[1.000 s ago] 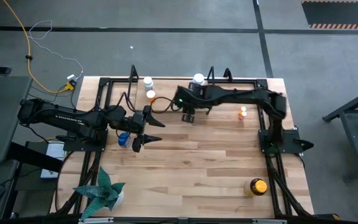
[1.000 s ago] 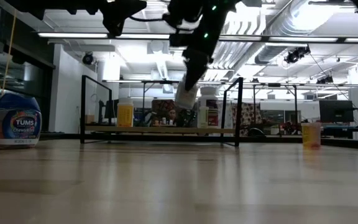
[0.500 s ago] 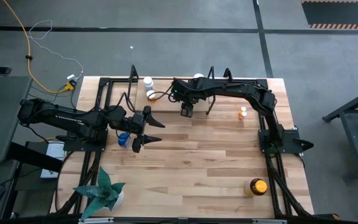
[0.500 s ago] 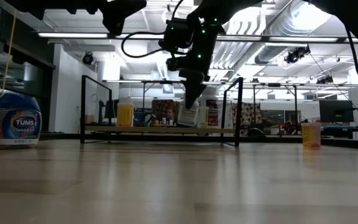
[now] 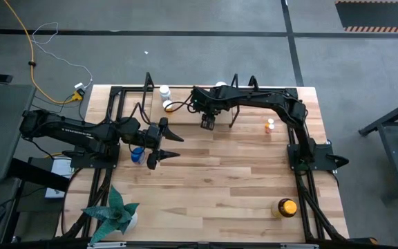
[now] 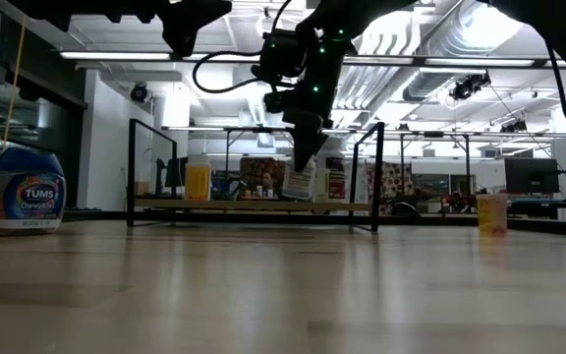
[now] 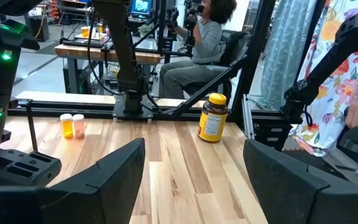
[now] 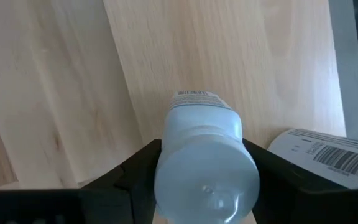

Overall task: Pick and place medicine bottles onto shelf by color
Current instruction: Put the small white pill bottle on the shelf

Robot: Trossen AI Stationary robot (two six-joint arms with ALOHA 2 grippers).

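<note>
My right gripper (image 5: 208, 122) is over the shelf (image 5: 185, 114), a low black wire rack with a wooden floor, and is shut on a white medicine bottle (image 6: 299, 182). On the shelf stand a white bottle (image 5: 164, 90), an orange one (image 5: 168, 105) and another white one (image 5: 220, 86). A blue bottle (image 5: 137, 153) stands by my left gripper (image 5: 166, 149), which hovers open at the table's left. Two small orange bottles (image 5: 270, 126) and a large amber bottle (image 5: 285, 207) stand toward the right. My right gripper pinches the white bottle between its two fingers (image 8: 138, 168) at the upper body just below the cap (image 8: 207, 171). It comes from above, slanting down. The bottle hangs tilted below the fingers, its base close over the shelf's floor (image 6: 254, 205); whether it touches, I cannot tell.
A teal spiky plant (image 5: 116, 211) stands at the near left corner. Black arm frames (image 5: 302, 187) run along both sides of the table. Bare wood lies across the middle and near part of the table (image 5: 220, 180). A person (image 7: 201, 43) sits beyond the table in the left wrist view.
My right gripper has come down with the white bottle toward the shelf's floor, while its arm swung toward the far edge. The bottle hangs lower than a second ago. Over the last half second it has kept still.
</note>
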